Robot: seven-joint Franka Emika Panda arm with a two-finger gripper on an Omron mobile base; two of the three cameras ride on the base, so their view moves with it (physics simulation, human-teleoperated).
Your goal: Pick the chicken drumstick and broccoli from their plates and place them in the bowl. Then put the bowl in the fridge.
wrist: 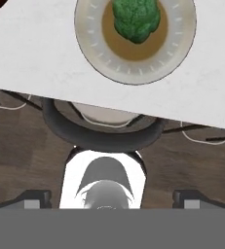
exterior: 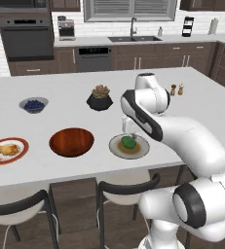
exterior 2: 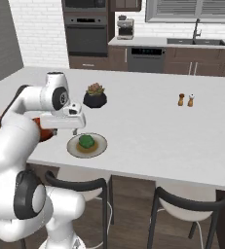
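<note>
Gripper [wrist: 112, 199] with its two dark fingertips [wrist: 33, 198] set far apart near the lower corners of the hand view, jaws spread wide and holding nothing; it looks down past the near edge of the white island counter [exterior: 60, 82], over a dark-framed stool [wrist: 102, 131] and the wooden floor. In the right base view the hand [exterior 2: 65, 119] hangs above the counter just beside the beige-grey plate [exterior 2: 86, 146]. Taking that plate as landmark: the broccoli [exterior: 128, 142] lies on its brownish centre, a rounded bright green lump; the bowl [exterior: 71, 141] of reddish-brown wood stands near it on the counter, on the plate's left in the left base view, apart from it and with nothing inside; the white plate with a red-orange rim [exterior: 7, 151] lies beyond the bowl, well apart from the landmark, and bears the chicken drumstick [exterior: 6, 149]. Behind the landmark plate, farther from the robot, stands a green-pink succulent in a black pot [exterior: 100, 97]; a small grey bowl of blueberries [exterior: 33, 104] sits behind the wooden bowl; two small shakers [exterior 2: 186, 99] stand well apart from the plate toward the far right of the counter. A dark built-in oven [exterior: 26, 34] and a sink with faucet [exterior: 133, 34] line the back wall
</note>
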